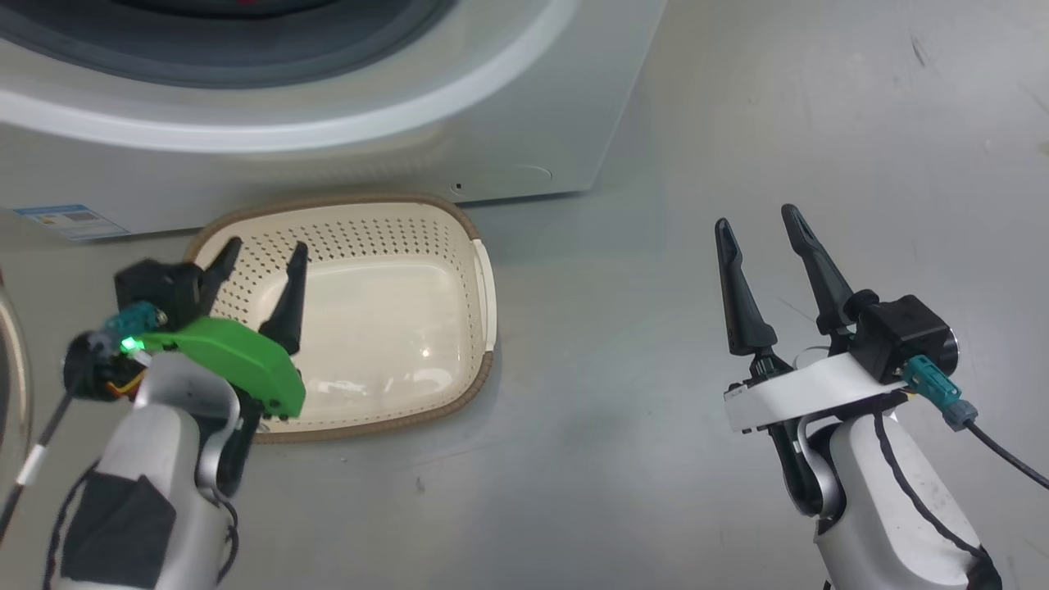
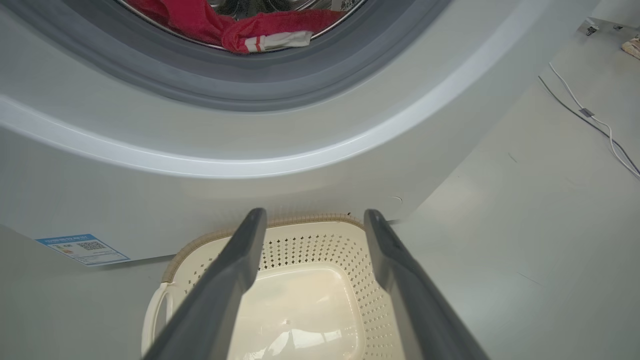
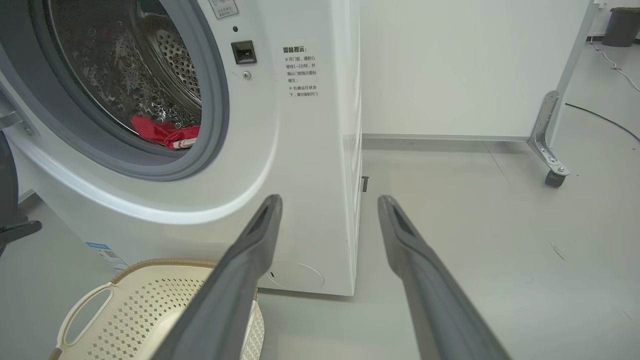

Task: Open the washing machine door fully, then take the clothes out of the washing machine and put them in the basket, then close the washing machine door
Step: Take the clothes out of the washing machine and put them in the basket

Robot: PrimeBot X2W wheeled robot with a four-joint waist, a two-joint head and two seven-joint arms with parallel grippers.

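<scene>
Though mostly cut off, clothes [image 2: 200,20], perhaps two.

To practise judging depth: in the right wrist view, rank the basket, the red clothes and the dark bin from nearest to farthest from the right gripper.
1. basket, lower left.
2. clothes, in the drum, upper left.
3. dark bin, far top right.

On the washing machine [image 3: 310,175], a printed notice [image 3: 300,72] is headed "温馨提示".
</scene>
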